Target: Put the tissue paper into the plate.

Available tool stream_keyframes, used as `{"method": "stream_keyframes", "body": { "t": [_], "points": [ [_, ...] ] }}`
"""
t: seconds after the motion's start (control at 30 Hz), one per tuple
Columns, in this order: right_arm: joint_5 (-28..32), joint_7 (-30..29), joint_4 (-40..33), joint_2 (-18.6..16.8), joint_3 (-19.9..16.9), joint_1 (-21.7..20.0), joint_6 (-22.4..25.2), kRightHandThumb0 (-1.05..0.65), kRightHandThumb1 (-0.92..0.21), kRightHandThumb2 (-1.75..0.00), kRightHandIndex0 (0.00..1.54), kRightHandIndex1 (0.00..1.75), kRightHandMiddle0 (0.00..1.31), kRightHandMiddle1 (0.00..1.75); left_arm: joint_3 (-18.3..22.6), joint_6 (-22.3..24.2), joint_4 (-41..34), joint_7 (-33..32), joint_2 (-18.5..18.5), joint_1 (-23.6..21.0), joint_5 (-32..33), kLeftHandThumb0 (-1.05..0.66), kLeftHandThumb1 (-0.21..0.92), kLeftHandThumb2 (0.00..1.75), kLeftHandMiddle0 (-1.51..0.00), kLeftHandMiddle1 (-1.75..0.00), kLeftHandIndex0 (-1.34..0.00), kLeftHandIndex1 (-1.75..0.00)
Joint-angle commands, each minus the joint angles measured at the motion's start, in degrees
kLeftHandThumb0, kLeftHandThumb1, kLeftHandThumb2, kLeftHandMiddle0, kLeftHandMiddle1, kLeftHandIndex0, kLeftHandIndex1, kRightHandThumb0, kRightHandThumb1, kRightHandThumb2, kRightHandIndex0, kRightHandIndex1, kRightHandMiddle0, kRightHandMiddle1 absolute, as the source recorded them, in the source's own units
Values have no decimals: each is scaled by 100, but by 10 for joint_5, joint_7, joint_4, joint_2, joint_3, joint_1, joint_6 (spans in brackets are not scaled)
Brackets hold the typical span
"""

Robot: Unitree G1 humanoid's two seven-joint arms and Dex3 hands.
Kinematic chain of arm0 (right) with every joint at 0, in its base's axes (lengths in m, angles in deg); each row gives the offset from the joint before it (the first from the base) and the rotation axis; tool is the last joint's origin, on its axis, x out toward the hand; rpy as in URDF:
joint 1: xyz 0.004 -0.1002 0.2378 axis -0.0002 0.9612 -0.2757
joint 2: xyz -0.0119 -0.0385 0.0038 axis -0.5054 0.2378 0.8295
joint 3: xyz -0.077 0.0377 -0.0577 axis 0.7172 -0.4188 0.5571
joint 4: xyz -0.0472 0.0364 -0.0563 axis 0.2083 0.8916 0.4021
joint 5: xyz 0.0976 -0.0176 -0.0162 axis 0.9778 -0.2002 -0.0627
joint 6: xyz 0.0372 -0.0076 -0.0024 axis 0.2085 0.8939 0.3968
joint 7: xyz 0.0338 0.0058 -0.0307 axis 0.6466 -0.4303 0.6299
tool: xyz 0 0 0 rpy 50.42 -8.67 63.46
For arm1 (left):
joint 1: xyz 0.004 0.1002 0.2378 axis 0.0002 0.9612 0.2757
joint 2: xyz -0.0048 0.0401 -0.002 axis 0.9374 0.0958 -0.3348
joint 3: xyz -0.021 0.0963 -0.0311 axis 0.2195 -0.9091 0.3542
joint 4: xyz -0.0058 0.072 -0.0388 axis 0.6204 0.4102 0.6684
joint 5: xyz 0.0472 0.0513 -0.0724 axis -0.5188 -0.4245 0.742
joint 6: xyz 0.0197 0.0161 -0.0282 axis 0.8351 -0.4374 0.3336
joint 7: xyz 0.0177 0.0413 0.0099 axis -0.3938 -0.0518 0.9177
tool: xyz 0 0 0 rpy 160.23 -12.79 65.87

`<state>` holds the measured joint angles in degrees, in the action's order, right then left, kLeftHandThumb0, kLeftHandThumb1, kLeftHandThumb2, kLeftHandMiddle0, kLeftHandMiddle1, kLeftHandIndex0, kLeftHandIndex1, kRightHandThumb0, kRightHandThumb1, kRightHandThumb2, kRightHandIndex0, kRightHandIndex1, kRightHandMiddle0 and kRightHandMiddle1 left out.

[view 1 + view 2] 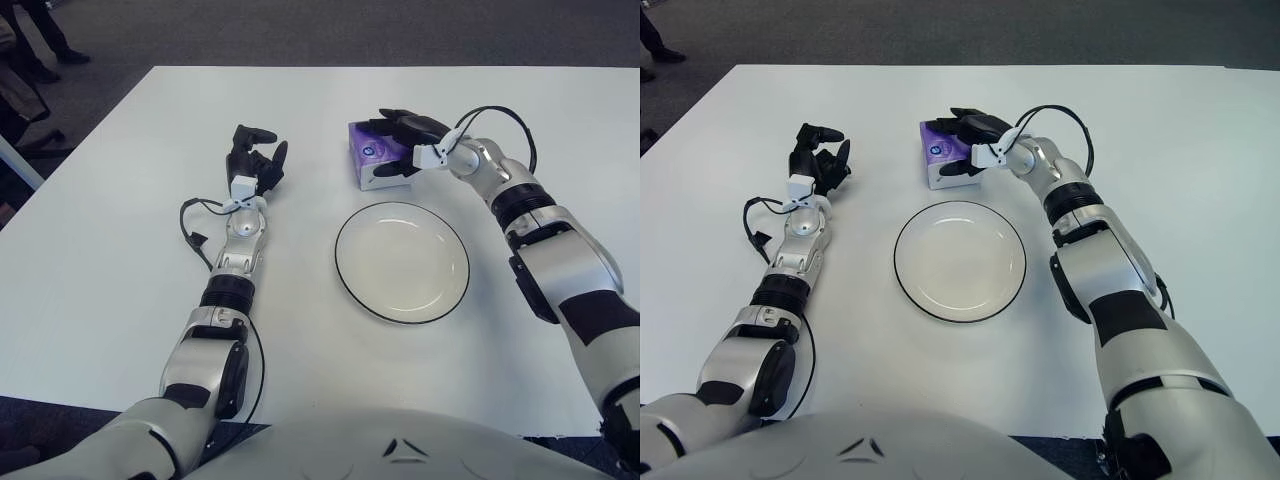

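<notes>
The right hand (400,135) reaches forward and inward from the robot's right side, its arm bent at the elbow and its wrist turned toward the centre. Its dark fingers (962,120) are draped over the top of the tissue pack (372,158), with a lower finger against the pack's near side. The left hand (254,160) lies well left of the pack, forearm stretched straight forward, fingers loosely curled upward and holding nothing.
</notes>
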<state>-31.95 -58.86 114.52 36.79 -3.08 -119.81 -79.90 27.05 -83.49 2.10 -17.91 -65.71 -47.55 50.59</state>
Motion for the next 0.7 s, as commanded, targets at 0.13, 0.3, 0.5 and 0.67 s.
{"method": "stream_keyframes", "body": {
  "t": [0.13, 0.3, 0.5, 0.67],
  "points": [
    [2, 31, 41, -17, 9, -9, 14, -103, -92, -50, 8, 0, 22, 0, -10, 8, 28, -3, -11, 69, -13, -36, 89, 37, -80, -175, -42, -154],
    [2, 38, 56, -18, 10, -7, 20, -101, -92, -45, 7, 0, 21, 0, -10, 11, 23, -4, -13, 71, -14, -36, 90, 36, -80, -175, -42, -154],
    [15, 63, 64, -15, 6, -5, 29, -90, -92, -31, 9, 1, 20, 0, -11, 13, 13, -5, -14, 76, -15, -36, 90, 35, -80, -175, -42, -154],
    [14, 63, 64, -11, 10, -3, 35, -79, -92, -21, 19, 3, 21, 0, -12, 14, 8, -6, -15, 79, -15, -36, 90, 35, -81, -175, -42, -153]
  ]
}}
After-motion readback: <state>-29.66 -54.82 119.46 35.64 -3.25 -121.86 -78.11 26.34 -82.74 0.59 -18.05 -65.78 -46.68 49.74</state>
